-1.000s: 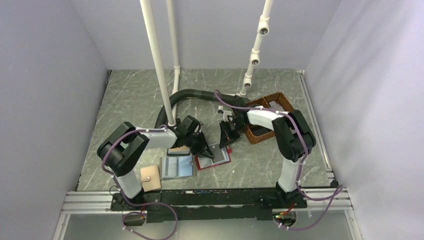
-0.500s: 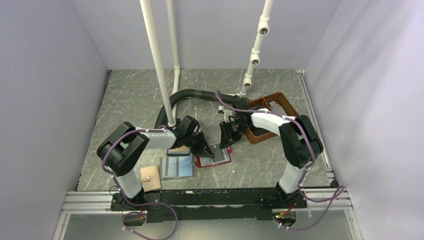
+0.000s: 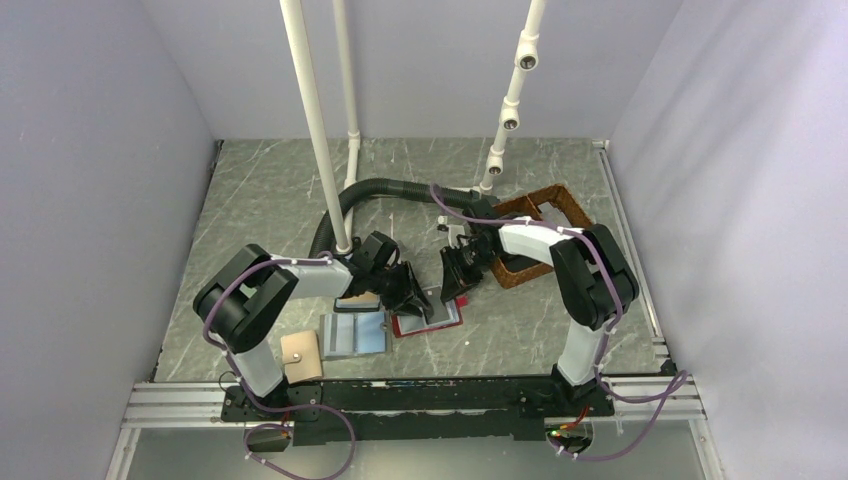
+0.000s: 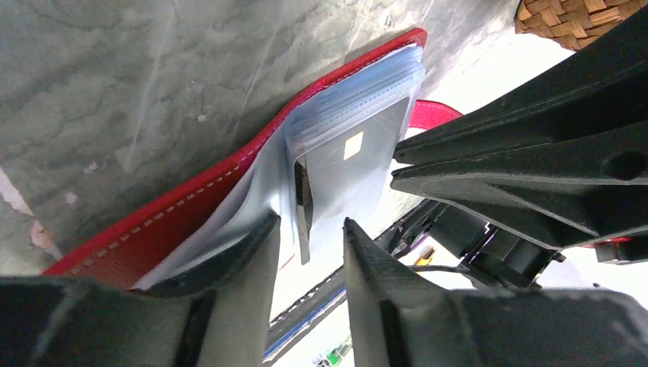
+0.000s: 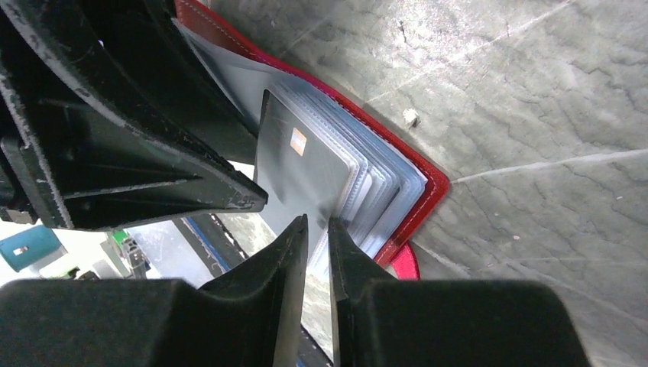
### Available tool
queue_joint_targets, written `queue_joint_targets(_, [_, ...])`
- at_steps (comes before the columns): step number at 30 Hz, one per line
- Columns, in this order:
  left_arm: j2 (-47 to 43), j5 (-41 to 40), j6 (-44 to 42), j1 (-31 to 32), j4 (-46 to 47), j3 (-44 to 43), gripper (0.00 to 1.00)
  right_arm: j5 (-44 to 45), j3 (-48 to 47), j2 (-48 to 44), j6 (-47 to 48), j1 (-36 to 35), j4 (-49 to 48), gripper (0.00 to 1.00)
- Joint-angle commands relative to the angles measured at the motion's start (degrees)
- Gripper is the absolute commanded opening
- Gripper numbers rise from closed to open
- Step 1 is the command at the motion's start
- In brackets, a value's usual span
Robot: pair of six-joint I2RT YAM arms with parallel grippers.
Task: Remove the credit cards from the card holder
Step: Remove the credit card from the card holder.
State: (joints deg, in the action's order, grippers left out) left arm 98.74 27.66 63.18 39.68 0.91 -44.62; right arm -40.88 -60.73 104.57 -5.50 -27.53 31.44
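Top view. Shows the card holder (image 3: pixel 432 320) lying open on the grey marbled table (image 3: pixel 260 200), near the middle, just right of a dark-framed blue wallet (image 3: pixel 356 336) and left of a wicker basket (image 3: pixel 560 200). Reads as a small red bifold with a red rim around pale panels. Places the left gripper (image 3: pixel 415 300) over its left half and the right gripper (image 3: pixel 458 288) at its far right corner, both tilted down onto it. Shows a tan square item (image 3: pixel 301 355) nearer, beside the left arm's base.

Left wrist view. Shows a red cover with pale stitching along the edge, a pale blue inner panel, and a fanned stack of clear sleeves (image 4: pixel 367 84). Shows a grey credit card (image 4: pixel 348 172) with a small gold chip, standing partly out of the sleeves. Finds the left fingers (image 4: pixel 244 290) spread apart, one resting on the inner panel, the other clear of it, with a sleeve edge hanging loose in the gap. Meets the right gripper's black tips at the card's edge.

Right wrist view. Shows the red cover beneath, a small red tab (image 5: pixel 401 264) at its corner, the sleeves fanned, the grey card foremost. Finds the right fingers (image 5: pixel 279 275) drawn close, a thin slit between them, tips at the card's lower edge. Cannot tell whether anything is pinched.
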Motion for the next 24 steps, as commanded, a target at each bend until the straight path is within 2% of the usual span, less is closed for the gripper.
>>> queue_joint_targets(1, [-1.90,-3.73,0.03,-0.04,-3.86,1.37,0.45,2.85,-0.61,2.33,-0.21,-1.09,-0.20,0.17])
queue_joint_targets(7, [-1.19,-4.28,0.33,-0.47,-5.99,1.76,0.46,4.26,-1.75,4.59,-0.19,-1.74,0.61,0.07])
queue_joint_targets(10, [-0.50,-3.23,0.89,-0.53,-3.80,2.16,0.46,0.70,-1.54,4.80,-0.38,-1.94,0.20,0.02])
queue_joint_targets(18, [0.52,-2.04,0.91,-0.74,-2.49,2.26,0.46,-10.44,-2.60,6.04,1.99,-4.37,0.99,0.02])
queue_joint_targets(20, [0.66,-1.92,0.82,-0.79,-2.52,2.17,0.46,-9.34,-3.04,6.79,2.15,-4.59,1.43,0.03])
queue_joint_targets(24, [0.50,-2.00,1.05,-0.91,-2.45,2.48,0.43,1.45,-3.94,8.58,1.37,-4.46,2.43,0.03])
